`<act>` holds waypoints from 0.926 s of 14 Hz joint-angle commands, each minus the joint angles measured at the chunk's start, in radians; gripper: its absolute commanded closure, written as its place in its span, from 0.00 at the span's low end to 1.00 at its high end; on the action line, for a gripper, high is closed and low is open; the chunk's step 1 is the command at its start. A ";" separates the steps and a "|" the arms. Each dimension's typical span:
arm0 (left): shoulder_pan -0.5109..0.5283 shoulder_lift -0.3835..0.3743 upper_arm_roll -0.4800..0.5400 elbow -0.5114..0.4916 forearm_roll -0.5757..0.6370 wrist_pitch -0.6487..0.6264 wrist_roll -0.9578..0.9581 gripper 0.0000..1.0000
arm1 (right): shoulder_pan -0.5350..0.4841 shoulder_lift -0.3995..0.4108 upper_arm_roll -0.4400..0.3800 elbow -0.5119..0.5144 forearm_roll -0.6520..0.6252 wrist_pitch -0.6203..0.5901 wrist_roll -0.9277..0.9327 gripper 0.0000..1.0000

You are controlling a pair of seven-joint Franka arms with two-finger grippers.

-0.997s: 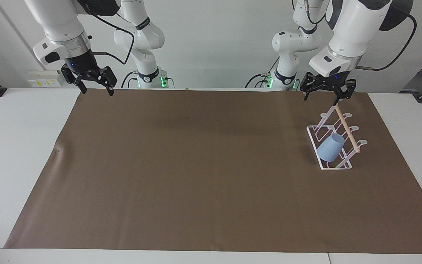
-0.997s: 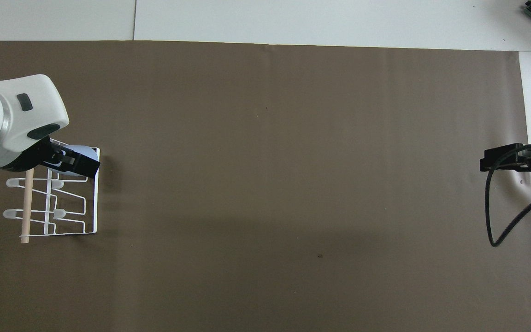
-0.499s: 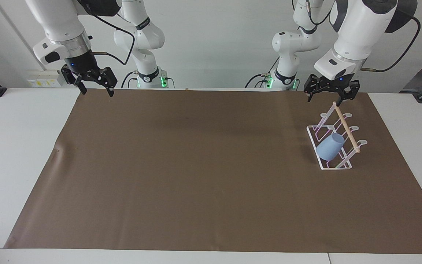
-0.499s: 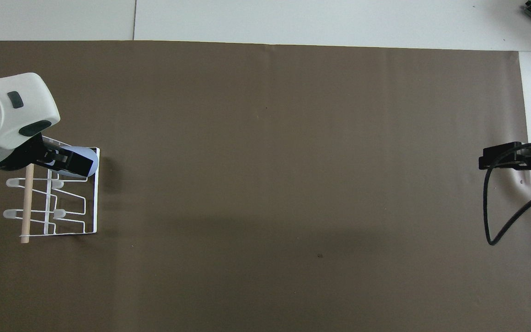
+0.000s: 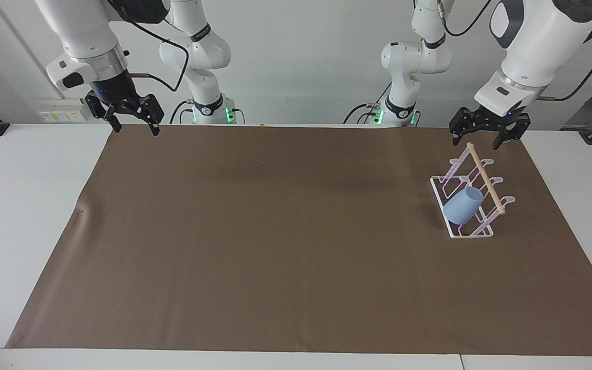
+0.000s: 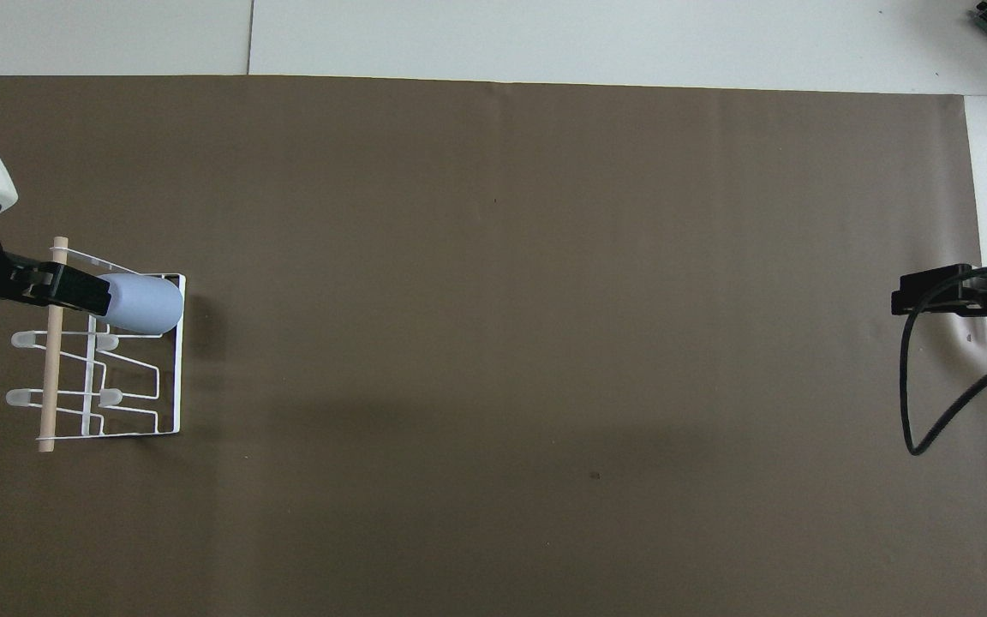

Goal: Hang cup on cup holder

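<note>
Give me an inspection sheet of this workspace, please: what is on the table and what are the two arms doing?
Surface: brown mat over a white table.
Job's things: light-blue cup hangs tilted on a prong of the white wire cup holder, at the left arm's end of the mat.
Clutter: black ribbed object on the white table, past the mat's far right corner.
End effectors: left end effector open, empty, in the air over the holder's end farthest from the robots; right end effector open, empty, waiting over the mat's edge.
Cables: black cable loops from the right arm.
Surroundings: white wall, wall sockets.
</note>
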 commanded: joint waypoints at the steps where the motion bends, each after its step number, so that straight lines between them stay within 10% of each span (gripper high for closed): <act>1: -0.013 0.008 0.016 0.031 -0.016 -0.017 -0.012 0.00 | 0.002 -0.025 0.012 -0.030 0.007 0.012 0.012 0.00; 13: 0.010 0.057 0.015 0.177 -0.005 -0.134 -0.006 0.00 | 0.003 -0.022 0.019 -0.050 -0.037 0.052 0.011 0.00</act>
